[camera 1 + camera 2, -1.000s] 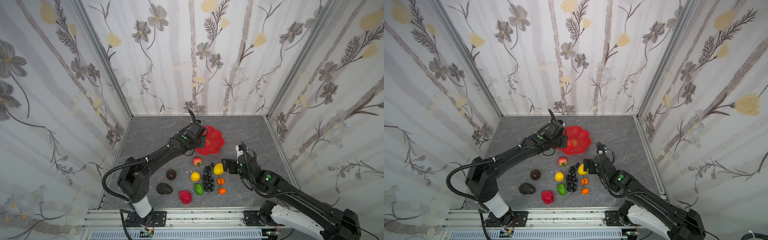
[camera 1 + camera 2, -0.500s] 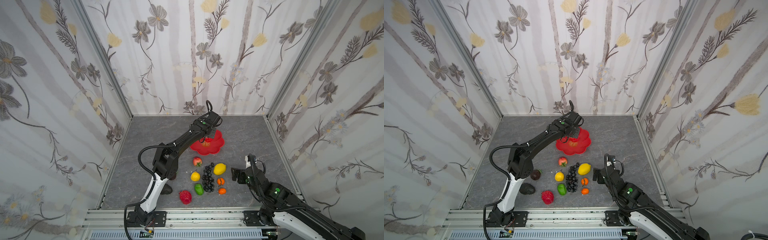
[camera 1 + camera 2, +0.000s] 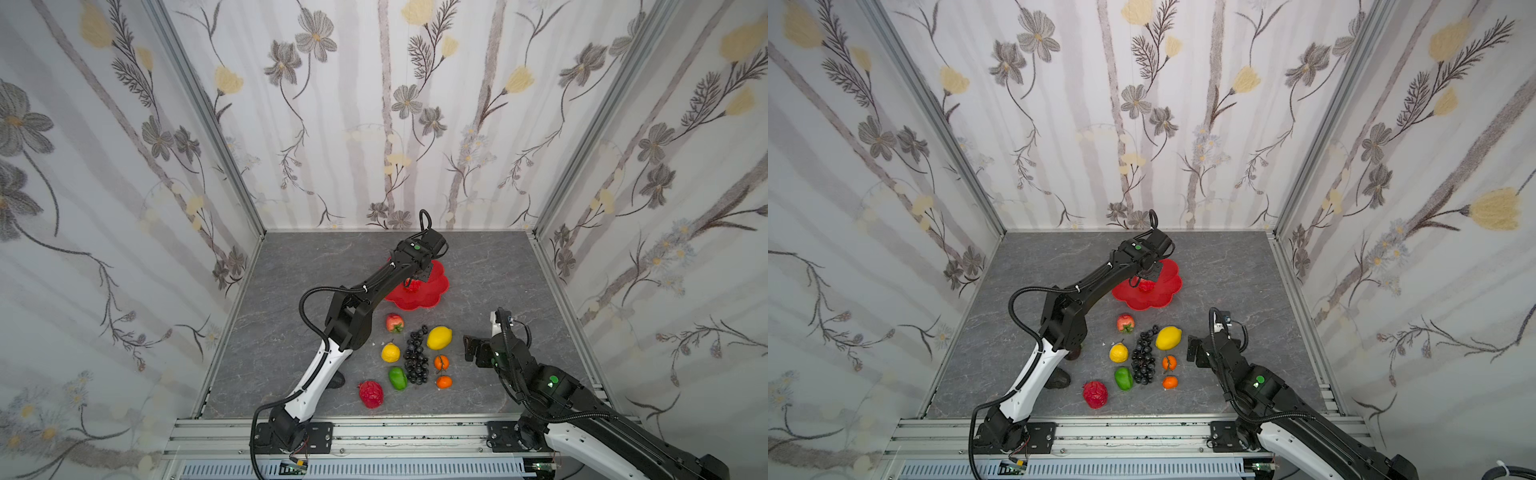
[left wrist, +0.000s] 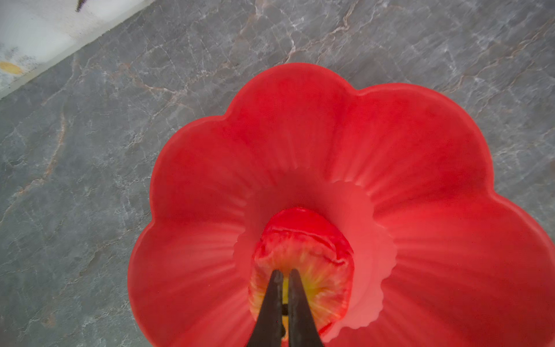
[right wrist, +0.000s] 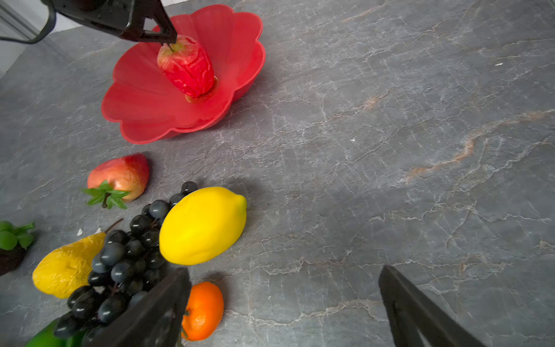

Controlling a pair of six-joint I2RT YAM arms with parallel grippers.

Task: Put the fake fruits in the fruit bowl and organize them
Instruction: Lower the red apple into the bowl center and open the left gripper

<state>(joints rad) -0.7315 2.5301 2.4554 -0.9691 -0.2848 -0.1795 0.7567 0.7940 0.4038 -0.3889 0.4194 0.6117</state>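
Left gripper point(image 4: 283, 273) clenched on stem of red apple point(image 5: 186, 66). Apple tilted, base touching centre of red fruit bowl point(image 5: 144, 102). Right gripper point(image 5: 282, 269) spread wide, empty, above table point(image 5: 390, 150) just beside lemon point(image 5: 202, 225). Grape bunch point(image 5: 126, 261), pear point(image 5: 66, 267), tangerine point(image 5: 202, 309) lie on table outside bowl.
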